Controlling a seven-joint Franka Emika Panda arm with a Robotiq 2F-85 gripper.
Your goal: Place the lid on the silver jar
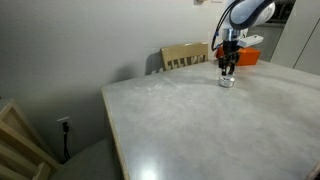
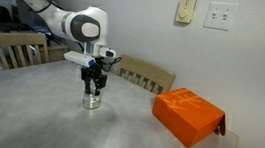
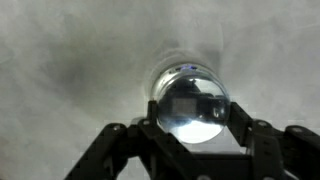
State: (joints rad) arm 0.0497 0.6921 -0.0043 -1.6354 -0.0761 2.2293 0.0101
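We see the silver jar (image 2: 92, 101) standing upright on the bench (image 2: 27, 112), well to the left of the orange box (image 2: 188, 115) and directly under the claw (image 2: 93, 83). In the wrist view the lid (image 3: 192, 105) shows as a shiny disc between the two fingers (image 3: 130, 140), over the jar; the claw grips it

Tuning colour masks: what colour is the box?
The box is bright orange, clearest in an exterior view.
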